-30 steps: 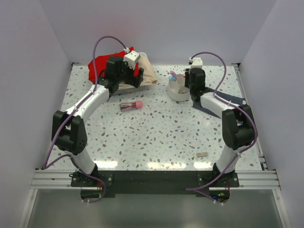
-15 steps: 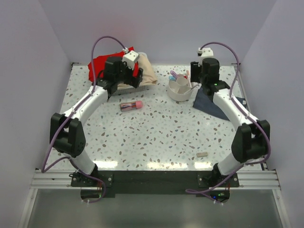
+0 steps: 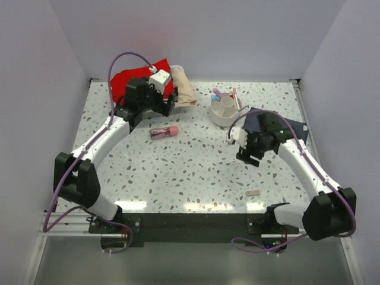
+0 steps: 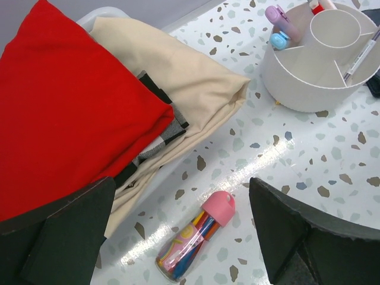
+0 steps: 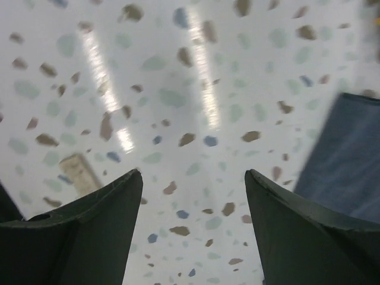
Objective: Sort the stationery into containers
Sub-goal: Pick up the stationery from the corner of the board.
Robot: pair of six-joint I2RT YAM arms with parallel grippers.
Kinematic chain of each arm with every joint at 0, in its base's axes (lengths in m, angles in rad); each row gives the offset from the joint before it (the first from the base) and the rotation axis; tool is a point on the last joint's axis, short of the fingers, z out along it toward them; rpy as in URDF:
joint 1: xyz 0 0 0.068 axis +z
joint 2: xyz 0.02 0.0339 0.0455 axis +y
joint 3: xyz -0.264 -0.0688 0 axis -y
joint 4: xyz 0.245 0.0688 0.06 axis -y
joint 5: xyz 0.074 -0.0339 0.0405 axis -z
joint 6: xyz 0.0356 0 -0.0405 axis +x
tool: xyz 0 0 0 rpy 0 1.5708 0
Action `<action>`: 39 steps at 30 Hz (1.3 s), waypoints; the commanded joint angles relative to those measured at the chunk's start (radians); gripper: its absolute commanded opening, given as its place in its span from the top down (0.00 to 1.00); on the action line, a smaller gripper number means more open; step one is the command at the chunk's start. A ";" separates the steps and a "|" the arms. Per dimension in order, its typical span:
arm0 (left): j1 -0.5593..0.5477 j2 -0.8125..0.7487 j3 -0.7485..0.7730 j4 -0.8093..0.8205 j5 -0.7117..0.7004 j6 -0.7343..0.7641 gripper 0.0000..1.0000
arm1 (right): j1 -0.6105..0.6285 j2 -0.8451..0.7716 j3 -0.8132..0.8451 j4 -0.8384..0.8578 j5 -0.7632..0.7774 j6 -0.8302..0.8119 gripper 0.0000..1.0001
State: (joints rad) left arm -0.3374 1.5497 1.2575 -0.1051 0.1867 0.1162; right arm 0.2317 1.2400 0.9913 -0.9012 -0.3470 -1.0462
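Left gripper (image 4: pixel 181 184): jaws wide apart, empty. Pink-capped clear plastic tube (image 4: pixel 196 234) lies flat on the table, seen between them. Right gripper (image 5: pixel 193 172): jaws apart, empty. Small beige eraser block (image 5: pixel 80 169) lies outside them, beside one finger.

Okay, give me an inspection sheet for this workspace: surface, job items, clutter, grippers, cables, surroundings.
Surface: speckled table, glare streaks near the front edge.
Job's things: white organiser holds markers and a pen; pink-capped tube and eraser lie loose on the table.
Clutter: red cloth, checked cloth and beige cloth piled together; dark blue cloth.
Grippers: left gripper open, empty; right gripper open, empty.
Cables: purple cables loop along both arms.
Surroundings: plain walls on three sides.
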 commanded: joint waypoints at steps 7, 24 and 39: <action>-0.006 -0.054 -0.024 0.062 0.013 0.003 0.00 | 0.061 -0.229 -0.283 -0.068 -0.029 -0.422 0.28; -0.006 -0.023 -0.012 0.064 0.014 -0.003 0.00 | 0.178 -0.143 -0.367 -0.097 0.078 -0.425 0.27; -0.006 -0.016 -0.018 0.061 0.016 -0.012 0.00 | 0.210 -0.082 -0.382 -0.042 0.100 -0.370 0.30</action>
State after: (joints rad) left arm -0.3374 1.5372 1.2369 -0.0906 0.1905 0.1150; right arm 0.4278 1.1370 0.6197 -0.9646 -0.2684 -1.4292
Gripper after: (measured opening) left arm 0.997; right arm 0.709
